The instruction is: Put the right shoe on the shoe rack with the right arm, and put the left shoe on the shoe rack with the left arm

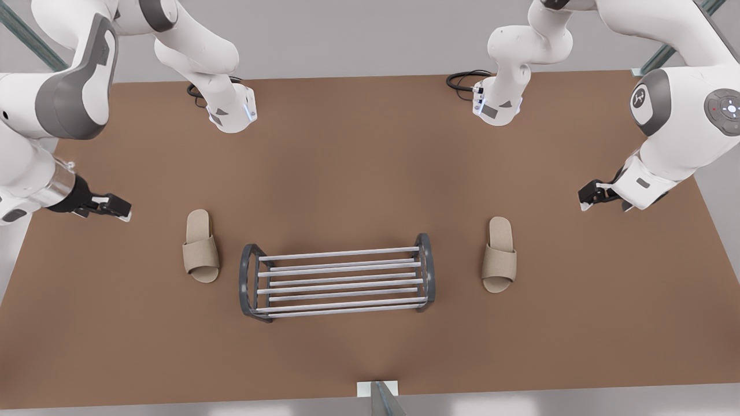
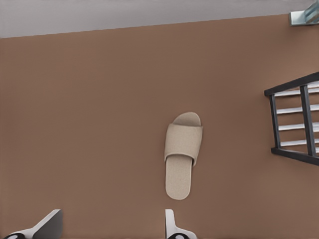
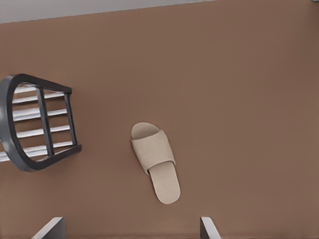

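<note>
Both your end effectors hover wide open and empty over the brown surface [image 1: 370, 173]: the left end effector [image 1: 591, 194] near the left shoe [image 1: 499, 254], the right end effector [image 1: 110, 206] near the right shoe [image 1: 201, 245], the shoe rack [image 1: 338, 281] between them.

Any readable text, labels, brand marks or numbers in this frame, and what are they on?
No readable words or numbers.
One small white logo on the dark disc of the arm at the front view's right; too small to read.
The slippers and shoe rack are unmarked.
</note>
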Robot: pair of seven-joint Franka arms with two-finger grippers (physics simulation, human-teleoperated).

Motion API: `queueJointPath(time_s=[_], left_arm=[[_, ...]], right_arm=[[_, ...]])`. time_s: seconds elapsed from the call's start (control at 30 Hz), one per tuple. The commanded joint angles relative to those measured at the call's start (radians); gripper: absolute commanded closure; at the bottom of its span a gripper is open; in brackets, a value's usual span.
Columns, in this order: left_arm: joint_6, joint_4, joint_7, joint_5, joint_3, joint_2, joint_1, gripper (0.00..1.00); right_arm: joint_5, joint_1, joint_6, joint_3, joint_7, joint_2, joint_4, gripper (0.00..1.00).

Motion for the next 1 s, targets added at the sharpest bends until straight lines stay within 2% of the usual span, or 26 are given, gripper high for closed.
queueJointPath(time_s=[0.0, 0.1, 0.13, 0.17, 0.2, 0.27, 0.33, 0.4, 0.43, 0.57, 0.63, 0.7, 0.77, 0.8, 0.87, 0.93, 0.97], left_arm=[[0.014, -0.003, -0.004, 0.001, 0.0, -0.003, 0.0, 0.0], [0.02, -0.009, 0.007, -0.018, 0.02, -0.018, 0.011, 0.0], [0.036, -0.023, 0.01, -0.15, 0.095, -0.019, 0.009, 0.0], [0.115, -0.131, 0.011, -0.339, 0.206, -0.055, 0.003, 0.0], [0.207, -0.237, 0.013, -0.419, 0.238, -0.092, 0.005, 0.0], [0.442, -0.486, 0.014, -0.581, 0.259, -0.184, 0.003, 0.0], [0.66, -0.697, 0.125, -0.822, 0.259, -0.237, 0.005, 0.0], [0.749, -0.786, 0.258, -1.095, 0.259, -0.24, 0.005, 0.0], [0.835, -0.863, 0.442, -1.339, 0.258, -0.24, -0.003, 0.0], [0.895, -0.998, 0.892, -1.793, 0.215, -0.228, -0.017, 0.0], [0.892, -1.041, 1.102, -1.911, 0.213, -0.201, -0.015, 0.0], [0.883, -1.066, 1.2, -1.924, 0.215, -0.173, -0.015, 0.0], [0.861, -1.095, 1.329, -2.045, 0.216, -0.139, -0.015, 0.0], [0.846, -1.106, 1.369, -2.106, 0.216, -0.122, -0.015, 0.0], [0.797, -1.106, 1.471, -2.194, 0.215, -0.082, -0.017, 0.0], [0.726, -1.106, 1.593, -2.249, 0.215, -0.032, -0.017, 0.0], [0.715, -1.104, 1.649, -2.263, 0.215, -0.023, -0.017, 0.0]], right_arm=[[0.012, -0.002, -0.006, 0.003, 0.036, -0.001, -0.011, 0.0], [0.013, 0.003, -0.052, 0.01, 0.027, -0.003, -0.002, 0.0], [0.012, 0.003, -0.051, 0.009, 0.021, -0.007, -0.003, 0.0], [0.01, 0.005, -0.045, 0.009, 0.018, -0.009, -0.006, 0.0], [0.01, 0.005, -0.043, 0.01, 0.018, 0.0, -0.005, 0.0], [0.009, 0.021, 0.006, 0.015, -0.001, -0.003, -0.038, 0.0], [0.001, 0.023, 0.147, 0.035, -0.073, -0.084, -0.229, 0.0], [-0.104, 0.011, 0.207, 0.15, -0.102, -0.095, -0.308, 0.0], [-0.186, -0.06, 0.288, 0.285, -0.102, -0.101, -0.399, 0.0], [-0.523, -0.028, 0.555, 0.331, -0.154, -0.127, -0.666, 0.0], [-0.654, -0.043, 0.756, 0.326, -0.155, -0.17, -0.825, 0.0], [-0.821, -0.043, 0.946, 0.3, -0.152, -0.211, -0.948, 0.0], [-1.146, -0.043, 1.21, 0.204, -0.119, -0.219, -1.066, 0.0], [-1.307, -0.043, 1.267, 0.187, -0.018, -0.22, -1.094, 0.0], [-1.89, 0.006, 1.296, 0.168, 0.501, -0.199, -1.157, 0.0], [-2.065, 0.024, 1.247, 0.161, 0.716, -0.202, -1.218, 0.0], [-2.122, 0.093, 1.149, 0.157, 0.851, -0.176, -1.249, 0.0]])
